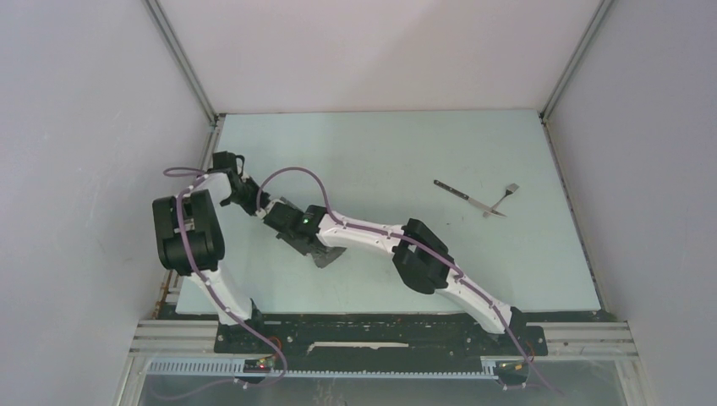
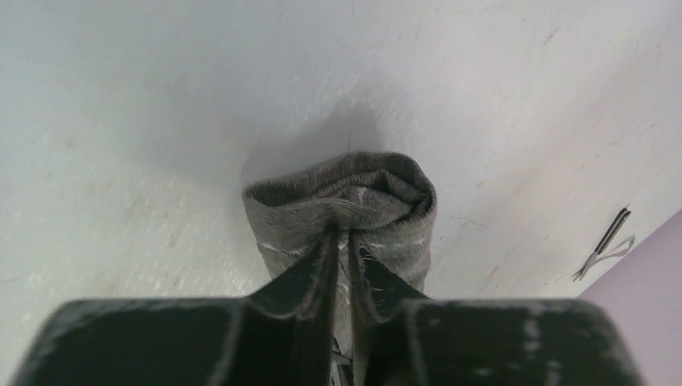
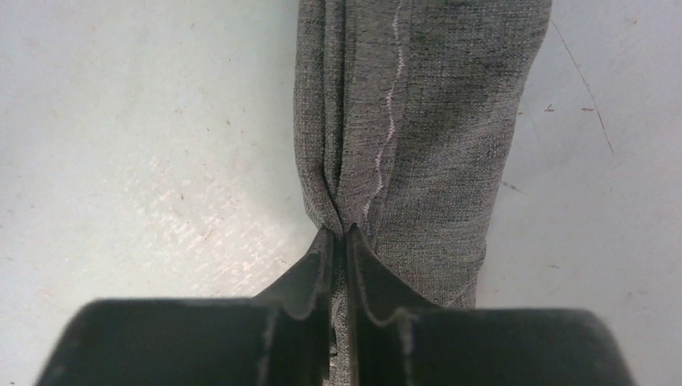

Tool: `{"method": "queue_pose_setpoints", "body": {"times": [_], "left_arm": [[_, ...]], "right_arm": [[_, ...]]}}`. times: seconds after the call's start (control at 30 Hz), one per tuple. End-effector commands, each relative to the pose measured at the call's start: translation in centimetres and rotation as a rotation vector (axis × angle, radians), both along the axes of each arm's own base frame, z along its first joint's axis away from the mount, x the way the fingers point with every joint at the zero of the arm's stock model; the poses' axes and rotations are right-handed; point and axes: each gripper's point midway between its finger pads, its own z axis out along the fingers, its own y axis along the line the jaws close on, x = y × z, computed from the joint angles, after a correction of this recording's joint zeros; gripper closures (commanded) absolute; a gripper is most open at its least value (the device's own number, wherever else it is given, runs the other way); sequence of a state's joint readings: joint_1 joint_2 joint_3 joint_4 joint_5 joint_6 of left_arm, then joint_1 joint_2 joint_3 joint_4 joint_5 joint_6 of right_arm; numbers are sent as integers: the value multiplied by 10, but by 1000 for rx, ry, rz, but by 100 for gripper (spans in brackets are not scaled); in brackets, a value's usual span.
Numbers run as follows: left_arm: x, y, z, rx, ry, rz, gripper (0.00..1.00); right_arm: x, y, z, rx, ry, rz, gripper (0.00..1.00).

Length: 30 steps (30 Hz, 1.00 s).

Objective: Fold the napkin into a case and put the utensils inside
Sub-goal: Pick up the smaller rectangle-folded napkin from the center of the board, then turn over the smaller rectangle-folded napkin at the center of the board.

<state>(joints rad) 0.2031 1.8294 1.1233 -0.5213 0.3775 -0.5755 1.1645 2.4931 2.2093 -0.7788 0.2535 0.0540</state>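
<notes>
**While both jaws grip the napkin (image 3: 434, 121), knife (image 1: 452, 191) and fork (image 1: 505, 198) lie far to my right**

Since the napkin is gathered into a narrow strip, its long axis runs straight away from my right gripper (image 3: 339, 233), clenched on its side edge. My left gripper (image 2: 342, 229), close by, is clenched on a bunched fold. Knife and fork lie crossed, well apart from the napkin, nearer my right arm (image 1: 457, 283).
</notes>
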Motion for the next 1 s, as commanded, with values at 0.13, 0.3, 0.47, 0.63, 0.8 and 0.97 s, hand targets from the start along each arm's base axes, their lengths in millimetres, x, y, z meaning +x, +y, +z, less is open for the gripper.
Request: {"method": "queue_pose_setpoints", "body": {"times": [0.13, 0.3, 0.47, 0.63, 0.8, 0.97], "left_arm": [[2, 12, 104, 142, -296, 12, 67], [-18, 13, 158, 217, -433, 14, 64], [-41, 16, 185, 283, -503, 5, 64], [-55, 5, 186, 247, -520, -27, 63], [-63, -15, 176, 199, -510, -82, 64], [-65, -37, 177, 170, -518, -143, 64]], "right_arm": [[-1, 12, 32, 124, 65, -102, 100], [-18, 26, 70, 349, 302, -147, 100], [-24, 28, 119, 720, 648, -209, 100], [-5, 6, 142, 1018, 845, -311, 100], [10, -24, 115, 1112, 943, -412, 100], [23, -54, 90, 1161, 926, -465, 100]]}}
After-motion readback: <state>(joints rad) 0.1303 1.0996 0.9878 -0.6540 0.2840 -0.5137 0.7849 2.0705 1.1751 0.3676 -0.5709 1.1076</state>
